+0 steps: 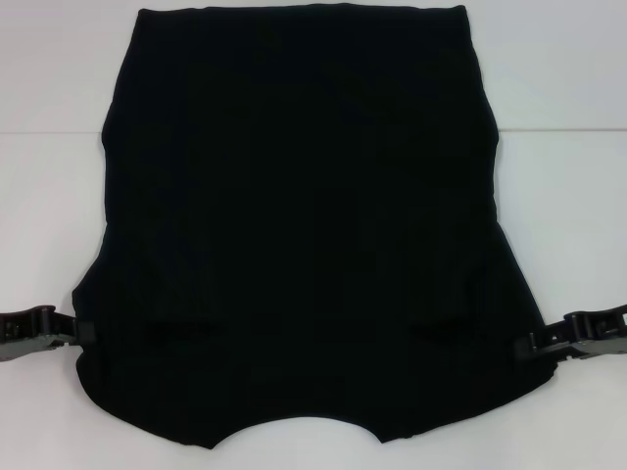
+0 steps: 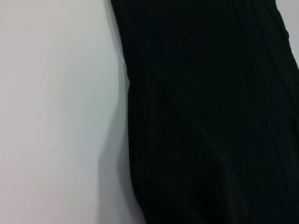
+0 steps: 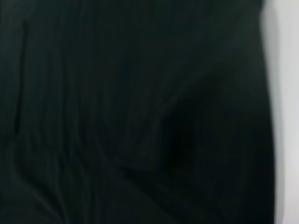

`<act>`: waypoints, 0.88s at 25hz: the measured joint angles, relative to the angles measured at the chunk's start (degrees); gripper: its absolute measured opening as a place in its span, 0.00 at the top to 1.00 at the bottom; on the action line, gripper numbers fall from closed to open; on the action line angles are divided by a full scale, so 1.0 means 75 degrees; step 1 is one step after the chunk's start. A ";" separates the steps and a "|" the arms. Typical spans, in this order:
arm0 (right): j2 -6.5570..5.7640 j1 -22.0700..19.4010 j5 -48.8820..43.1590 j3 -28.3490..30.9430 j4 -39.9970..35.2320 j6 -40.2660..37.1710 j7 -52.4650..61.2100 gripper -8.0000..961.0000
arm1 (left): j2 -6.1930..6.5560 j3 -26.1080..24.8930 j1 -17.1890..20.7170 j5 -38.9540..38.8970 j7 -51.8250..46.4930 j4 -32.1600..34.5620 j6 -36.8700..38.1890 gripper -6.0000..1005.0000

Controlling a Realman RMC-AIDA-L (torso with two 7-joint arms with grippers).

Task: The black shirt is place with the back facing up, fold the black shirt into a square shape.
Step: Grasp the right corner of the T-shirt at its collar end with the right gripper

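Observation:
The black shirt (image 1: 294,196) lies spread flat on the white table (image 1: 49,98), plain side up. Its curved neckline is at the near edge and its straight hem at the far edge. No print shows. My left gripper (image 1: 80,333) sits at the shirt's near left edge, level with the shoulder. My right gripper (image 1: 524,345) sits at the near right edge, mirroring it. Both touch the cloth's border. The left wrist view shows the black shirt (image 2: 210,116) beside bare table. In the right wrist view the black shirt (image 3: 117,116) fills nearly everything.
White tabletop (image 1: 568,196) surrounds the shirt on the left, right and far sides. A faint seam in the table (image 1: 558,129) runs across behind the shirt. Nothing else lies on the table.

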 joint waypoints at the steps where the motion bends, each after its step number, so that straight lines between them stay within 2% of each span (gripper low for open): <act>1: 0.0039 0.0067 -0.0008 -0.0001 0.0043 0.0000 -0.0024 0.36 | 0.0000 0.0000 -0.0002 0.0000 0.0000 -0.0007 -0.0004 0.96; 12: 0.0151 0.0272 0.0024 -0.0083 0.0086 -0.0005 -0.0044 0.36 | 0.0010 0.0001 -0.0021 0.0000 0.0000 -0.0106 -0.0080 0.96; 20: 0.0174 0.0279 0.0032 -0.0082 0.0084 0.0008 -0.0068 0.43 | 0.0012 0.0001 -0.0023 0.0000 -0.0011 -0.0106 -0.0084 0.96; 22: 0.0177 0.0286 0.0024 -0.0082 0.0084 0.0009 -0.0069 0.52 | 0.0012 0.0001 -0.0023 0.0000 -0.0011 -0.0106 -0.0084 0.96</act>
